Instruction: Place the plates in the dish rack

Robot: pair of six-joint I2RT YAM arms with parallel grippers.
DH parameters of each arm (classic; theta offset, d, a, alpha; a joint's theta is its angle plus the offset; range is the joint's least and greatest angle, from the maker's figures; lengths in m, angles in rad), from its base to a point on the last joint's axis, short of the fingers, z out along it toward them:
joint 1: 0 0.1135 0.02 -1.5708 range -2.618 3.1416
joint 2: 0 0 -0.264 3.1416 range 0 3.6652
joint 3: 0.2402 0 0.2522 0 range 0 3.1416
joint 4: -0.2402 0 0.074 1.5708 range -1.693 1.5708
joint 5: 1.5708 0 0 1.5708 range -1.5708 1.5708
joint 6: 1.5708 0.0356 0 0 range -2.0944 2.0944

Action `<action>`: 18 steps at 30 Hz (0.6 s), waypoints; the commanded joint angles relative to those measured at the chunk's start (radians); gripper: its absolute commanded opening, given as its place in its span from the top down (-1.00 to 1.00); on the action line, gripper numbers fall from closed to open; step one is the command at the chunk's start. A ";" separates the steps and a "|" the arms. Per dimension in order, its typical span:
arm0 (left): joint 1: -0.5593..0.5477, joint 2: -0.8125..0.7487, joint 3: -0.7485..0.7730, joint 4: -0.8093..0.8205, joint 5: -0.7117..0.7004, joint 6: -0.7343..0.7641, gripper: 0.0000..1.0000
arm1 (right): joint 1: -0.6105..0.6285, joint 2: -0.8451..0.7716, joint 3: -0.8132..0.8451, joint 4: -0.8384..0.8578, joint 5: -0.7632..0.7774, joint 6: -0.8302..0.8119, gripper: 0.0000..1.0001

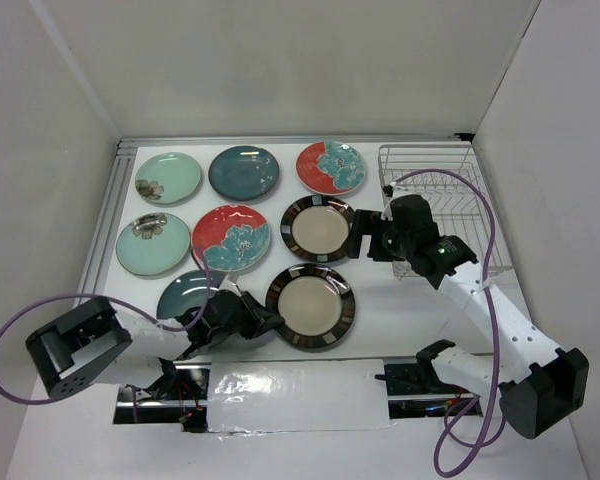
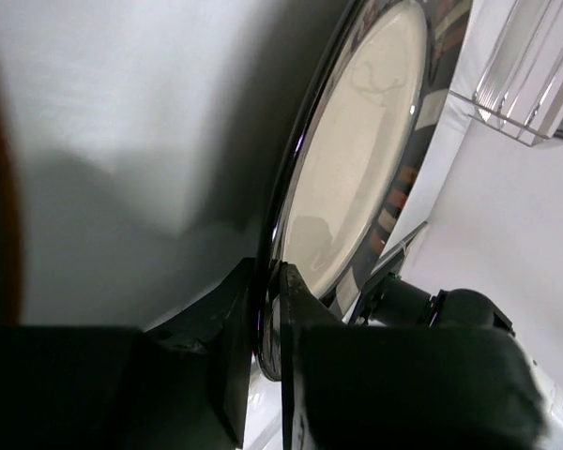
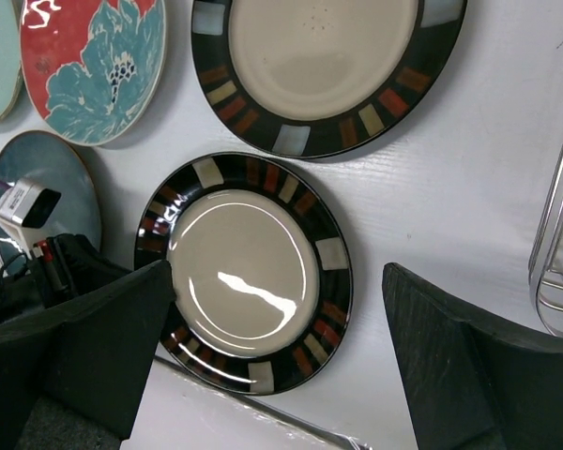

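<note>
Ceramic plates (image 1: 244, 172) eight, two per colour; rack (image 1: 425, 148) one

We count eight round ceramic plates (image 1: 230, 238) lying flat; nearest, at six o'clock, a cream plate with dark striped rim (image 1: 310, 308). The silver wire dish rack (image 1: 450, 155) stands at three o'clock.

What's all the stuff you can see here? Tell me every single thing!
mint plates: two, pale green, left side.
teal plates: two, dark teal, far middle and near left.
flower plates: two, red with teal flower, far middle-right and centre.
striped plates: two, cream with dark striped rims, centre; near striped plate in front.
dish rack: one, silver wire, far right.
table: one, white, under everything.
left gripper: one, black, closed on near striped plate's rim.
right gripper: one, black, open, beside the rack.
</note>
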 commanded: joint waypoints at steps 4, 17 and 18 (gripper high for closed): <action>-0.004 -0.281 -0.049 -0.257 -0.087 0.019 1.00 | -0.006 -0.034 0.009 0.024 -0.013 -0.026 -0.98; 0.109 -0.894 0.181 -0.714 -0.084 0.229 1.00 | -0.024 -0.003 0.031 0.059 -0.298 -0.119 -0.98; 0.109 -0.894 0.181 -0.694 -0.075 0.243 1.00 | -0.024 0.009 0.031 0.059 -0.333 -0.119 -0.98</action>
